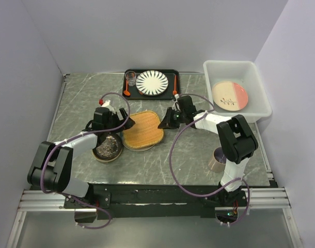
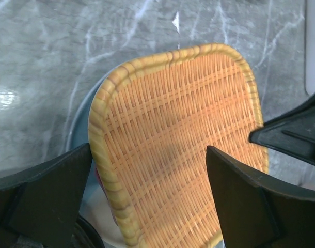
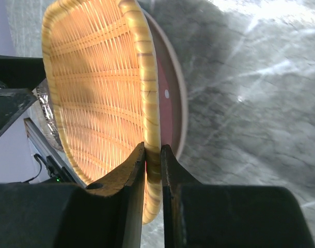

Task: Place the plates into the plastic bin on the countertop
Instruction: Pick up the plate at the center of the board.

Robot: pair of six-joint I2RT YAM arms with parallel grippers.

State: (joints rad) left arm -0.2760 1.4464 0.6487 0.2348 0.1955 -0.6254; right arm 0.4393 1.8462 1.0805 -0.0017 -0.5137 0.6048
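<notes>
Right gripper (image 3: 153, 151) pinches one woven plate (image 3: 95, 88) by its rim.

Right claw (image 3: 153, 151) pinches the woven plate (image 3: 95, 82) at its rim, pink plate (image 3: 163, 116) beneath.

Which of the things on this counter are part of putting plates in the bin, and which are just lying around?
Job: woven plate, held by right gripper; pink plate beneath it; dark patterned plate; sprig plate, already in plastic bin.
Lying about: black tray, striped plate, glass, orange utensils, small cup.
</notes>
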